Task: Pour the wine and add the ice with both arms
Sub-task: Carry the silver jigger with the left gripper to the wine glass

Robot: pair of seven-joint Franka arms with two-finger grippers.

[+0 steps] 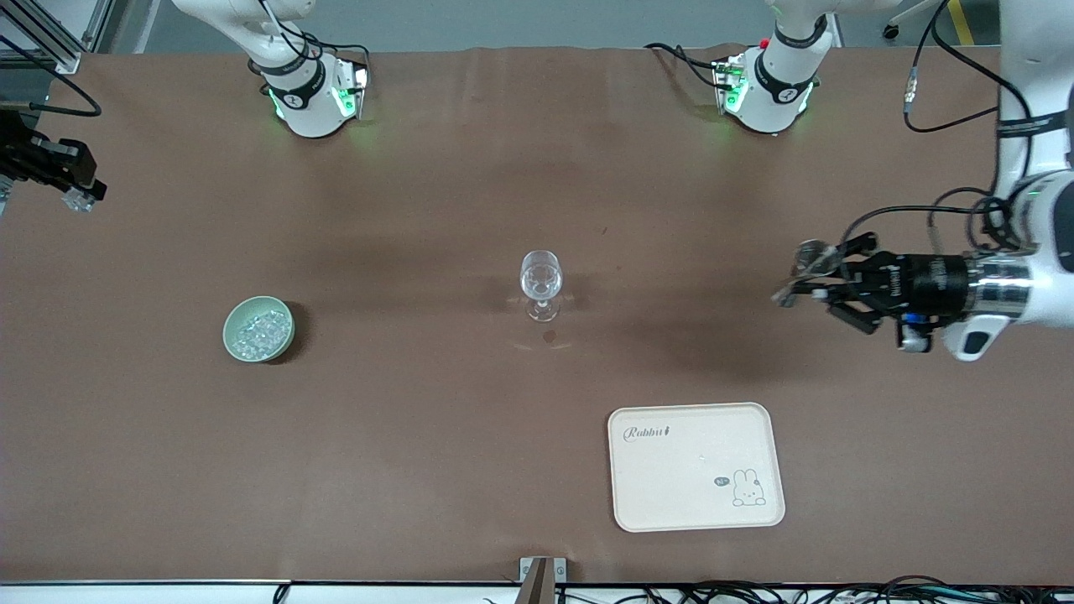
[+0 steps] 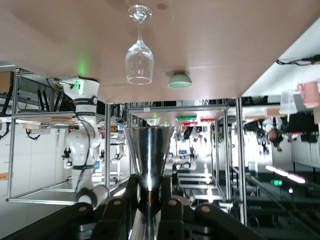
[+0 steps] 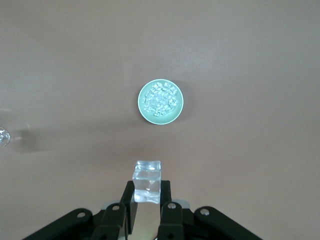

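A clear wine glass [image 1: 541, 281] stands upright mid-table and looks empty; it also shows in the left wrist view [image 2: 139, 57]. A pale green bowl [image 1: 258, 329] toward the right arm's end holds a heap of ice [image 1: 260, 331]. My right gripper [image 1: 82, 191] is in the air at the right arm's end of the table, shut on one clear ice cube [image 3: 147, 181]; the bowl [image 3: 160, 101] shows below in its wrist view. My left gripper [image 1: 831, 281] is above the table at the left arm's end, shut on a steel cone-shaped cup [image 2: 149, 155], held vertically.
A cream tray [image 1: 696, 466] with a rabbit print lies nearer to the front camera than the glass, toward the left arm's end. A small dark spot [image 1: 549, 336] marks the cloth just in front of the glass. The two arm bases [image 1: 310, 92] [image 1: 772, 84] stand along the table's back edge.
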